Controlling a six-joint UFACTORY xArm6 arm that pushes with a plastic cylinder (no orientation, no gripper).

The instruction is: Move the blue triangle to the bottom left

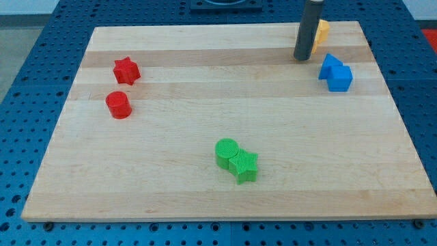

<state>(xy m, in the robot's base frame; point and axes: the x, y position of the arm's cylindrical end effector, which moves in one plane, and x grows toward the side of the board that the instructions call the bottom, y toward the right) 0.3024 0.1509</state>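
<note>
Two blue blocks touch each other at the view's upper right: one (330, 66) at upper left looks like the blue triangle, the other (340, 78) is a blue cube. My tip (302, 58) rests on the wooden board (218, 123), a little to the left of and slightly above the blue pair, not touching them. A yellow block (321, 31) sits just behind the rod, partly hidden by it.
A red star (126, 70) and a red cylinder (118, 104) sit at the view's left. A green cylinder (227, 152) and a green star (244, 166) touch each other near the bottom centre. Blue pegboard surrounds the board.
</note>
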